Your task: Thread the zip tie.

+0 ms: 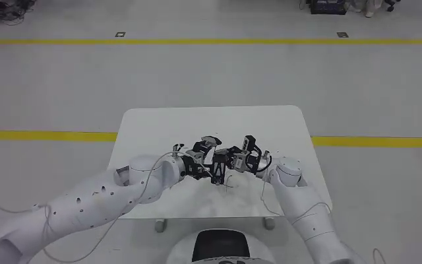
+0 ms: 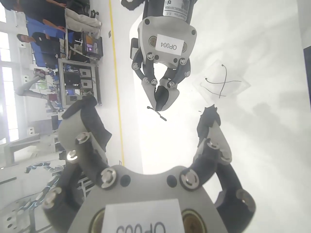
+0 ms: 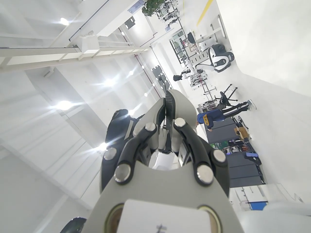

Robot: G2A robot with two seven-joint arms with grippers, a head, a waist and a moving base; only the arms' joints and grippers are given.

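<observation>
Had zip tie (image 2: pixel 157 113) pinched in right claw (image 2: pixel 159 103), fingers together on it, over tabletop (image 1: pixel 151 132), short end poking out toward left claw (image 2: pixel 145 109), likely presented for threading. Had left claw spread wide, empty, facing it to receive. Saw spare ties (image 2: pixel 222 83) on clear sheet (image 2: pixel 234 90) nearby.

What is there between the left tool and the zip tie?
Nothing. In the left wrist view the zip tie, pinched in the right tool, sits before the open left tool, the gap bare, white table behind.

left tool (image 2: pixel 145 111): spread wide | right tool (image 2: pixel 160 101): pinched closed | 2 tools facing tip to tip, near
</observation>
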